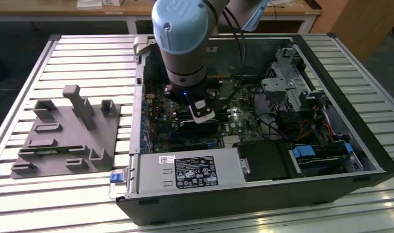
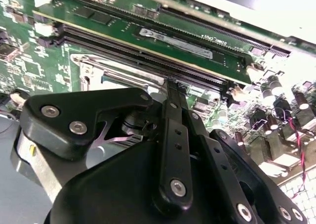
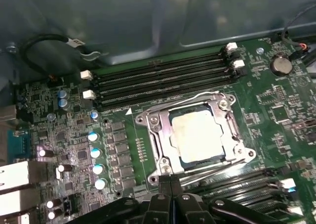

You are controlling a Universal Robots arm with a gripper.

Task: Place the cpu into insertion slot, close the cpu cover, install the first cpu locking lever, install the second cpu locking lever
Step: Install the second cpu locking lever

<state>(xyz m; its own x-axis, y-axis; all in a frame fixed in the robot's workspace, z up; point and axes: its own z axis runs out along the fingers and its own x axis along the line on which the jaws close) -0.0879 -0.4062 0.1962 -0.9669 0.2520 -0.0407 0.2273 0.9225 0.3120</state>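
Observation:
In the first wrist view the cpu point(image 3: 197, 135) lies flat in the insertion slot point(image 3: 146, 119), its pale metal top showing through the window of the cpu cover point(image 3: 161, 137), which is down over it. One thin wire lever point(image 3: 197, 96) runs along the socket's far side, another point(image 3: 217, 165) along the side nearest the gripper. My gripper point(image 3: 171, 180) is shut, its black fingertips together at the socket's near edge by that lever, with nothing seen between them. The second wrist view shows the gripper point(image 2: 172, 85) tip beside the silvery socket frame point(image 2: 91, 68). In the exterior view the gripper point(image 1: 202, 116) hangs over the motherboard.
Long black memory slots point(image 3: 163, 80) flank the socket, one with a module point(image 2: 173, 38) fitted. The open computer case point(image 1: 352, 97) holds a power supply point(image 1: 183, 170), drive cage point(image 1: 281, 82) and cables point(image 1: 320, 131). A grey fixture plate point(image 1: 67, 131) sits on the slatted table at the exterior view's left.

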